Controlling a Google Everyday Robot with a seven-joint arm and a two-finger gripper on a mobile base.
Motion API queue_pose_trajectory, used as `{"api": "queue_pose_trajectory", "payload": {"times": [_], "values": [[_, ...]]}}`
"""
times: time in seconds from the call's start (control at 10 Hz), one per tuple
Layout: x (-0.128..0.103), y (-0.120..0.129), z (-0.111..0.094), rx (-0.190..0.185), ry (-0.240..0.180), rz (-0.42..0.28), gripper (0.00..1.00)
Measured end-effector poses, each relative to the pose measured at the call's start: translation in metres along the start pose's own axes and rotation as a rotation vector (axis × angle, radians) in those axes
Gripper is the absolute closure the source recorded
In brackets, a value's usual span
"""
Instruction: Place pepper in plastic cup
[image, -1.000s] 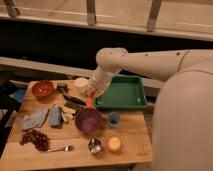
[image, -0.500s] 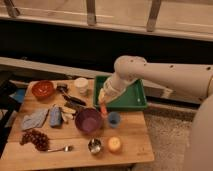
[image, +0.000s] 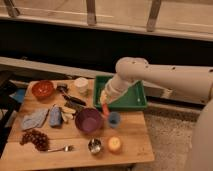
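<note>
My pincer (image: 105, 102) hangs low over the wooden table (image: 130, 142), closed on the pepper (image: 105, 109), which dangles from it with its long axis nearly upright, the free tip pointing down toward the tabletop. Just below and slightly to the right of that tip stands the plastic cup (image: 114, 119), its mouth open upward; the pepper is above its left edge, and I cannot tell whether the two touch. To the left of the cup, below my pincer, sits the purple bowl (image: 88, 120), close enough to crowd that side. Behind my pincer lies the green tray (image: 131, 98), and to its left the white cup (image: 81, 85). Farther below are the small metal cup (image: 94, 145) and a yellow-orange round fruit (image: 114, 144); well off to the left are the grape bunch (image: 35, 139) and the orange bowl (image: 43, 89). Compared with half a second ago, my pincer has moved mostly sideways, to the right toward the cup.
</note>
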Motion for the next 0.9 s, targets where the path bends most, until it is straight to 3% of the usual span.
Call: {"api": "queue_pose_trajectory", "payload": {"times": [0.2,0.4,0.9], "values": [[0.011,-0.026,0.006,0.047,0.012,0.061,1.00],[0.016,-0.042,0.011,0.064,0.013,0.108,1.00],[0.015,-0.061,0.022,0.030,-0.038,0.182,0.99]]}}
